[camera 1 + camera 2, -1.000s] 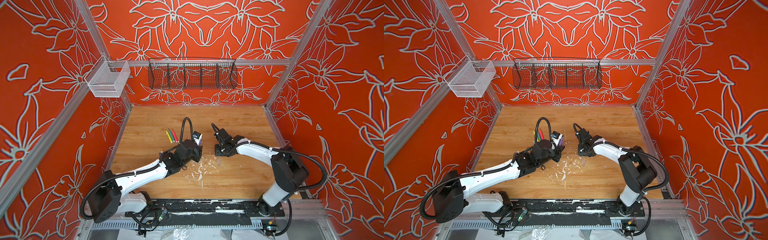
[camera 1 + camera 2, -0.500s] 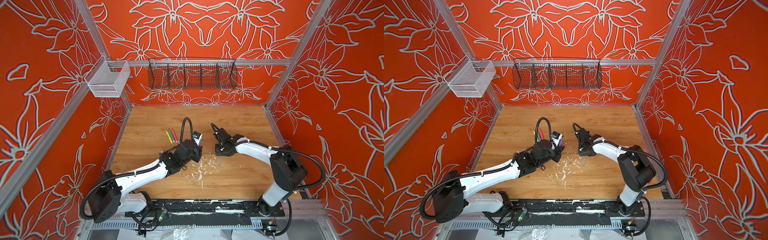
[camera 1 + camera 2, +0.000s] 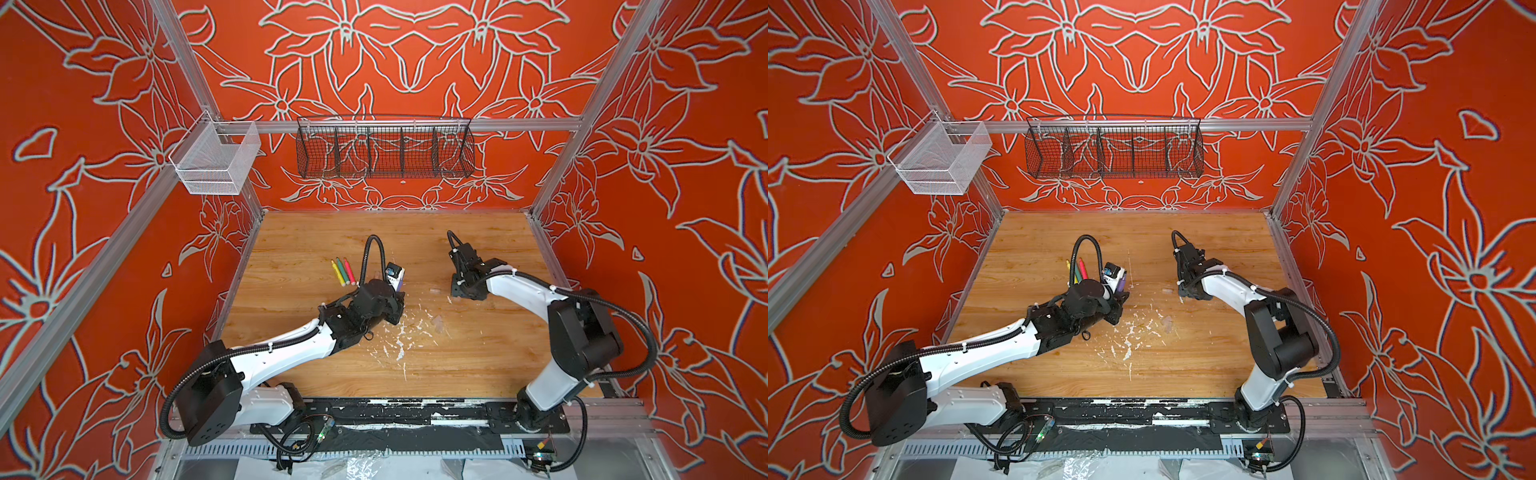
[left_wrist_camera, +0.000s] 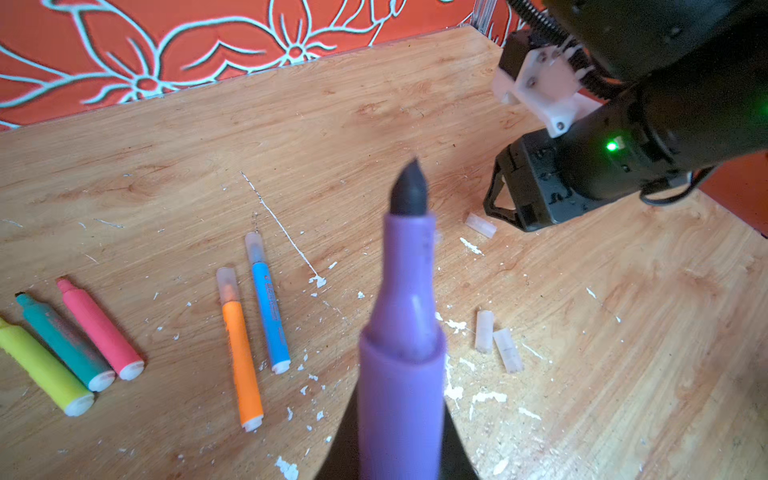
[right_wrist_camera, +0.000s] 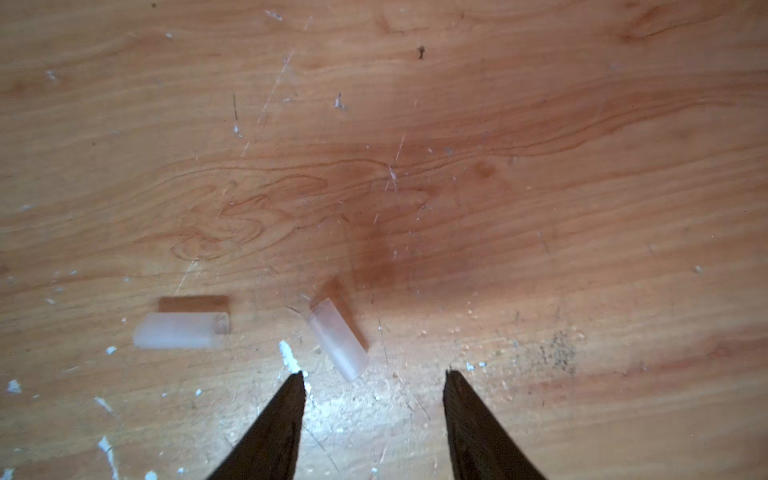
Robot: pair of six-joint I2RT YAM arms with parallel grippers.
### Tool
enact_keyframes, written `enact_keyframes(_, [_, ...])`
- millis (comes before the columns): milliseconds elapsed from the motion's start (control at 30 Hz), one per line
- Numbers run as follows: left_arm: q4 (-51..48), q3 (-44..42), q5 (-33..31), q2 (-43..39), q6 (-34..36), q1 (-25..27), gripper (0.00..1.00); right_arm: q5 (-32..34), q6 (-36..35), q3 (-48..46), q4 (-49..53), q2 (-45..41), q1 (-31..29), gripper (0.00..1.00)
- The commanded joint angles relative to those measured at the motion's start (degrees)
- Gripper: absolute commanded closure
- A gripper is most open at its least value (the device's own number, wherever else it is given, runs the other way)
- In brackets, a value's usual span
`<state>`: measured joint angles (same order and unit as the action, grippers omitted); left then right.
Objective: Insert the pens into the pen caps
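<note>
My left gripper is shut on a purple pen whose bare dark tip points toward the right arm; in a top view the purple pen sticks out past the left gripper. My right gripper hangs open and empty just above the table, with a clear pen cap lying right before its tips and another cap off to one side. Yellow, green and pink pens lie uncapped. The orange and blue pens wear caps.
Two more loose caps lie side by side among white paint flecks mid-table. A black wire basket hangs on the back rail and a white mesh bin on the left rail. Red walls close in the wooden table.
The right gripper has shifted to the right, away from the left gripper, and its jaws have widened. The left arm and purple pen have held still.
</note>
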<state>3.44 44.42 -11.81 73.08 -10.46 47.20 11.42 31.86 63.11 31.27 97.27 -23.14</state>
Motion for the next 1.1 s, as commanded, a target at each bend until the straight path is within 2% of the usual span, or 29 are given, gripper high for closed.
enact_keyframes(0, [0.3, 0.8, 0.2, 0.3, -0.6, -0.1, 1.0, -2.8, -2.5, 2.5, 2.0, 2.5, 0.1, 0.45])
enact_keyframes(333, [0.1, 1.3, 0.4, 1.2, -0.6, -0.1, 1.0, -6.0, -1.9, 2.7, 1.1, 5.1, 2.8, 0.47])
enact_keyframes(500, [0.1, 1.5, 0.4, 1.5, -0.4, -0.1, 1.0, -7.8, -1.3, 0.4, -1.9, 1.7, 3.2, 0.48])
enact_keyframes(733, [0.2, 1.5, 0.6, 1.7, -0.5, -0.1, 1.0, -5.8, 0.7, -3.0, -4.4, -1.3, 5.0, 0.48])
enact_keyframes(833, [-0.2, 1.7, 0.8, 1.8, -0.5, -0.1, 1.0, -6.2, 1.7, -3.3, -4.7, -0.1, 6.7, 0.48])
enact_keyframes(1067, [-0.2, 1.5, 0.8, 1.5, -0.4, -0.1, 1.0, -11.9, 0.9, -0.6, -4.0, 5.6, 7.7, 0.51])
